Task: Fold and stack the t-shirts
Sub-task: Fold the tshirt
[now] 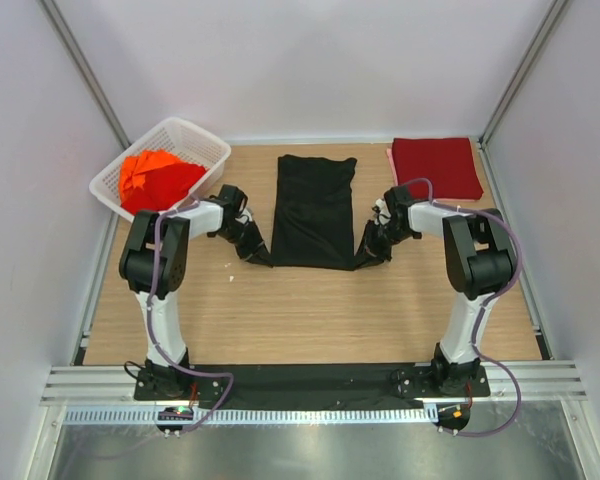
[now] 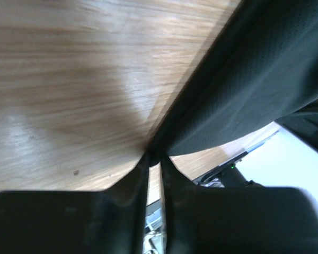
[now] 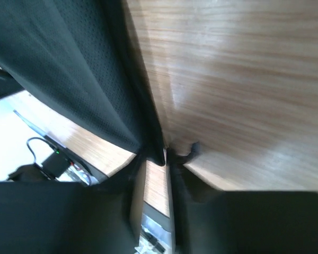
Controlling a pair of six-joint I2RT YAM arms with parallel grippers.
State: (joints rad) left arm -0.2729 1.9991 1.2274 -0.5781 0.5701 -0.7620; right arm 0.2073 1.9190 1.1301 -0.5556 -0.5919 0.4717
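A black t-shirt (image 1: 314, 208) lies as a long strip in the middle of the table, its near corners drawn outward. My left gripper (image 1: 256, 252) pinches the near left corner; in the left wrist view the fingertips meet on the dark cloth (image 2: 244, 90) at the left gripper (image 2: 155, 160). My right gripper (image 1: 371, 250) is shut on the near right corner, and the black t-shirt (image 3: 69, 69) runs up from the right gripper (image 3: 164, 156). A folded dark red t-shirt (image 1: 437, 167) rests at the back right. Bright orange-red t-shirts (image 1: 158, 178) fill the basket.
A white lattice basket (image 1: 202, 133) stands at the back left, close to the left arm's elbow. The wooden table (image 1: 310, 310) is walled by white panels on three sides. A black mat and a metal rail run along the near edge.
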